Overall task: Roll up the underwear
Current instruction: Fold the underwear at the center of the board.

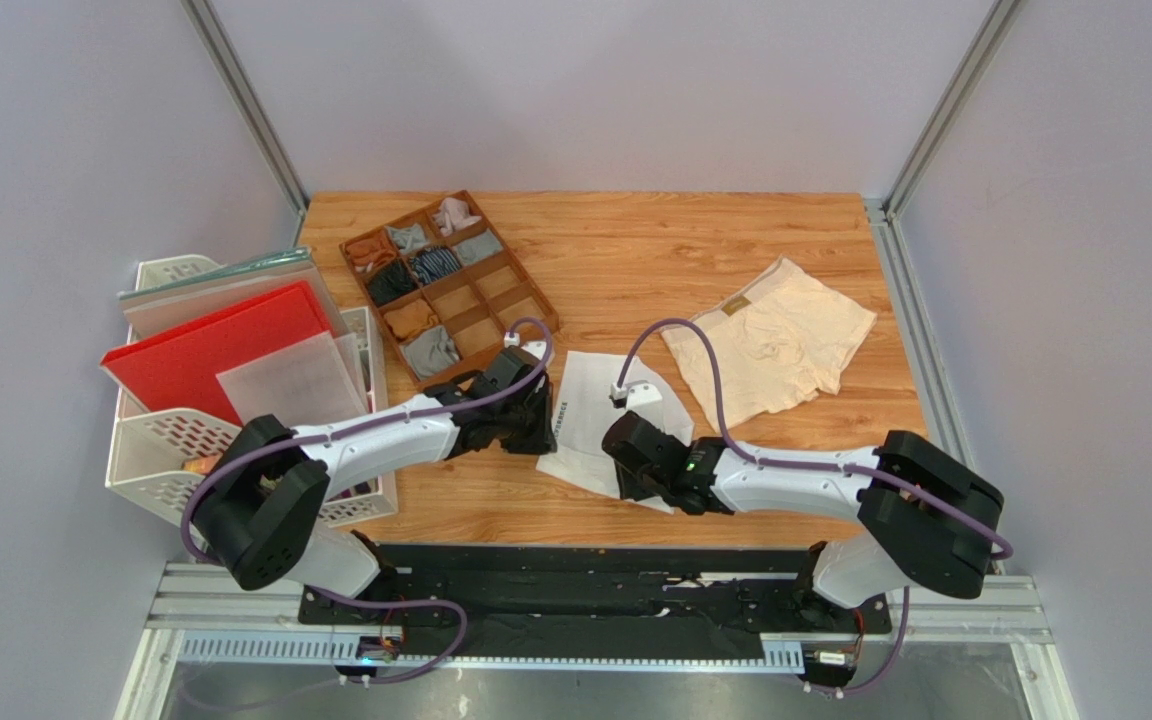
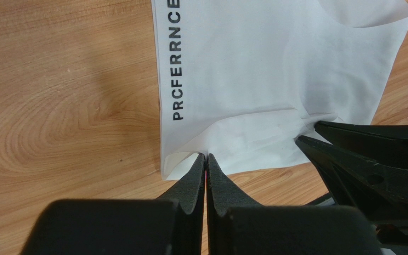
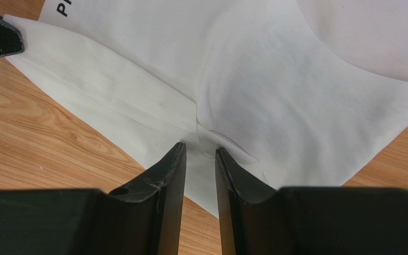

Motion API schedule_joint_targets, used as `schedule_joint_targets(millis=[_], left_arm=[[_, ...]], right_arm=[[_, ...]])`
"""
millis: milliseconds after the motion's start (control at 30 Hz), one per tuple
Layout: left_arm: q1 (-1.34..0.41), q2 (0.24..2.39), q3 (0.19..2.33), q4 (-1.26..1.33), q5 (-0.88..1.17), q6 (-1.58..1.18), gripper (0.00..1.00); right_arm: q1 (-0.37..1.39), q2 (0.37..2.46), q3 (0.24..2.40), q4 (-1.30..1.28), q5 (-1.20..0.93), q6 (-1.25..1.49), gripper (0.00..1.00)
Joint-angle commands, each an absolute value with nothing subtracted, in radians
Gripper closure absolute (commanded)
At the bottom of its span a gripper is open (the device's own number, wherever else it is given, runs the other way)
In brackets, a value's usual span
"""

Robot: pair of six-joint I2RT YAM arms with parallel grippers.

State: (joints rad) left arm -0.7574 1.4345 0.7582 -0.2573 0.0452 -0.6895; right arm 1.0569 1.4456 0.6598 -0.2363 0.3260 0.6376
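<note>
- The worktop carries both pieces of underwear. Neither is rolled, so I judge the task to be at an early stage.
- The cream underwear lies spread flat, well beyond the right gripper and off to its right. It is untouched, so all of its folding and rolling is left to do.
- The white underwear lies between the two grippers and looks folded into a narrower strip, with an overlapped layer along its near edge. No turn of a roll shows yet, so this is likely the start of its roll.
- A wooden divider tray sits beyond the left gripper. It holds small rolled garments and has some bare compartments.
- The left gripper is clenched tight, its tips touching the near edge of the white cloth beside the waistband. I cannot tell whether it has pinched any fabric.
- The right gripper's jaws stand partly apart, with the tips resting on the white cloth at a crease. Nothing looks clamped between them.
- Dark capitals run along the white waistband, just ahead and left of the left gripper. They read "PRCFERRNCE" and are cut off by the frame edge.
- The tan label on the cream waistband is too small to read.
</note>
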Motion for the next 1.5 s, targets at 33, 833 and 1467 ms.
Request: schedule_joint_targets(millis=[33,833,1467], left_arm=[[-0.758,1.399,0.75,-0.255,0.057,-0.673,1.0],[-0.758,1.384,0.753,-0.249,0.048,-0.684,1.0],[-0.758,1.401,0.772,-0.253,0.041,-0.68,1.0]], right_arm=[[1.054,1.433,0.664,-0.216,0.367,0.627,0.7],[1.054,1.359,0.653,-0.218,0.373,0.623,1.0],[1.054,1.387,0.638,-0.173,0.328,0.609,0.74]])
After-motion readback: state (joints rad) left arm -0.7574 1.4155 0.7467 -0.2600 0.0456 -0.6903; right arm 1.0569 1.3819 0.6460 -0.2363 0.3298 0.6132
